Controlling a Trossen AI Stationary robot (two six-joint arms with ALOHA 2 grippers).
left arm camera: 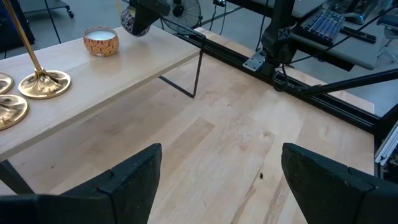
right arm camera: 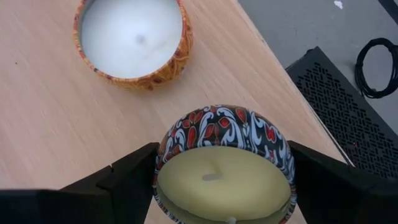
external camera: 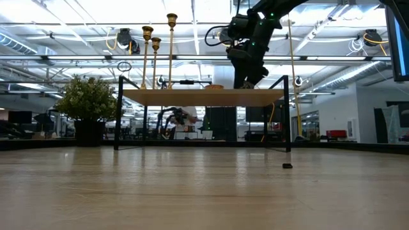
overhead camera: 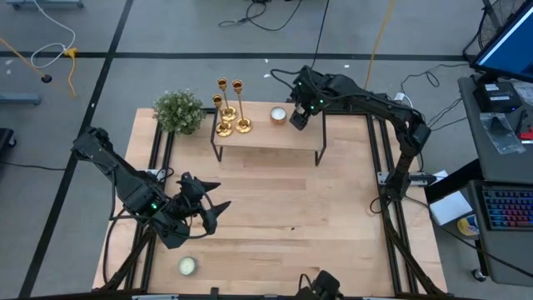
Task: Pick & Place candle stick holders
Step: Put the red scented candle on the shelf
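Observation:
Three gold candle stick holders stand on their round bases at the left end of a small raised wooden shelf; their stems show in the low view. At the shelf's right end my right gripper is shut on a short candle in a black, red and white patterned tin. Next to it on the shelf sits a white candle in an orange tin. My left gripper hangs open over the table's near left part, nothing between its fingers. My right gripper pinches the patterned tin by opposite sides of its round wall, one finger on each side. The fingers slant down from above, over the shelf's right end. The tin is tilted in the grip. I cannot tell whether its bottom rests on the shelf.
A green bushy plant stands on the table left of the shelf. A pale candle lies near the table's front left. A small dark speck sits on the wood. Black frame rails run along the table's sides.

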